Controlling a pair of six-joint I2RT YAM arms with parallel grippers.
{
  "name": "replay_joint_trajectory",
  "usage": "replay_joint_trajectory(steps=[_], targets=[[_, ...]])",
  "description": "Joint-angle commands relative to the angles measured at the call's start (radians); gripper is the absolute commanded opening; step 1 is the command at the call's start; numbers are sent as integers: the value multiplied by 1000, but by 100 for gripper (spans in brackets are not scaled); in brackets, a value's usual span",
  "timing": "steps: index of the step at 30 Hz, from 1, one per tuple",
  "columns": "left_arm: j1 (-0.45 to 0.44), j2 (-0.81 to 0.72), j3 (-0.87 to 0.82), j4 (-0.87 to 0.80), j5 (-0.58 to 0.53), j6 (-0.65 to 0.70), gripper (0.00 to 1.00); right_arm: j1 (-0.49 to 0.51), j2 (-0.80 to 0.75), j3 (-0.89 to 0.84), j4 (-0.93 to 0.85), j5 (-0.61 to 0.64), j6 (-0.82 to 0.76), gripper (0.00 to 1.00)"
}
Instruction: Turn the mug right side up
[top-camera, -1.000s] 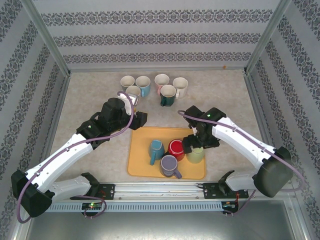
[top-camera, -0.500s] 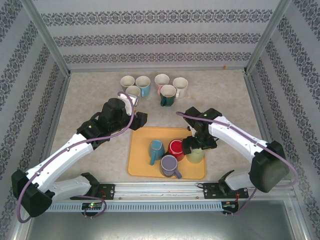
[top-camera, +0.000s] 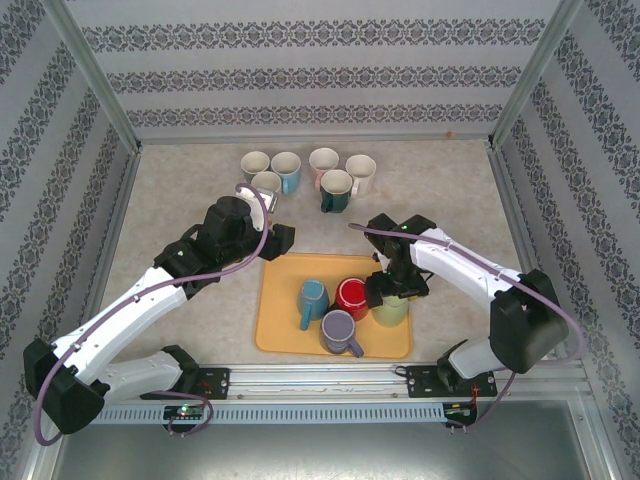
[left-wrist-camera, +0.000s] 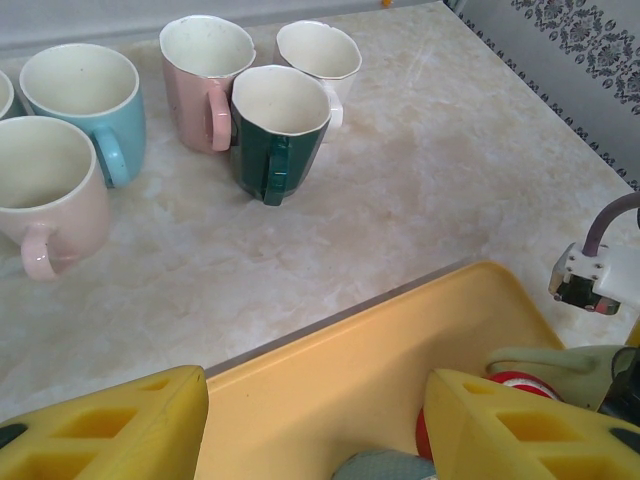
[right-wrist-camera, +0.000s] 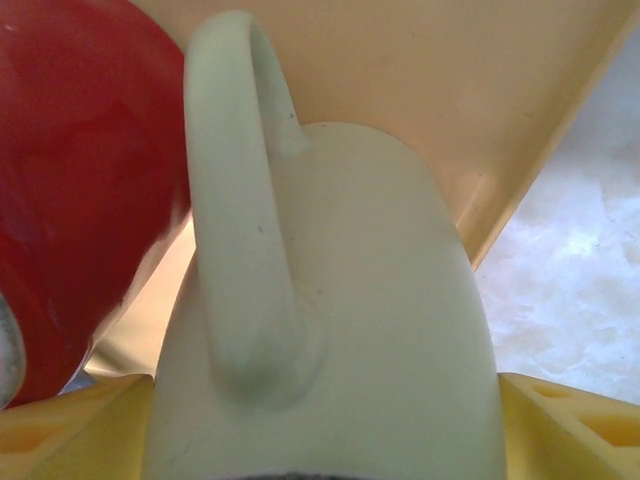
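Note:
A pale green mug (top-camera: 391, 312) stands at the right end of the yellow tray (top-camera: 281, 322), no opening showing from above. My right gripper (top-camera: 391, 302) reaches down over it. In the right wrist view the mug (right-wrist-camera: 340, 280) sits between the yellow fingers (right-wrist-camera: 70, 425), which are closing on both its sides, its handle toward the camera. My left gripper (top-camera: 281, 240) hovers at the tray's far left corner. It stands open (left-wrist-camera: 315, 425) with nothing between its fingers.
On the tray also sit a red mug (top-camera: 352, 297), a blue mug (top-camera: 312, 298) standing upside down and a purple mug (top-camera: 340, 330). Several upright mugs (top-camera: 300, 172) are grouped at the back, among them a dark green one (left-wrist-camera: 278, 125).
My right gripper's jaws have narrowed around the pale green mug, and the right arm has swung slightly left. The left arm has not moved.

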Motion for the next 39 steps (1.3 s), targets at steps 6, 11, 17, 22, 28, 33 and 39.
replay_joint_trajectory(steps=[6,11,17,22,28,33,39], targets=[[9,1,-8,35,-3,-5,60,-18,-2,-24,17,14,-13,66],[9,-1,-9,35,-9,-5,60,-17,-64,12,-39,26,-13,59],[9,0,-2,31,-2,-25,60,-11,-225,157,-178,106,-16,54],[11,17,53,5,67,-81,60,45,-313,338,-244,296,-84,51],[41,63,171,-10,284,-215,60,176,-433,345,54,517,-293,36],[79,122,188,121,600,-461,60,188,-580,140,543,495,-646,36],[82,166,80,504,799,-867,59,177,-663,-81,938,330,-1040,38]])
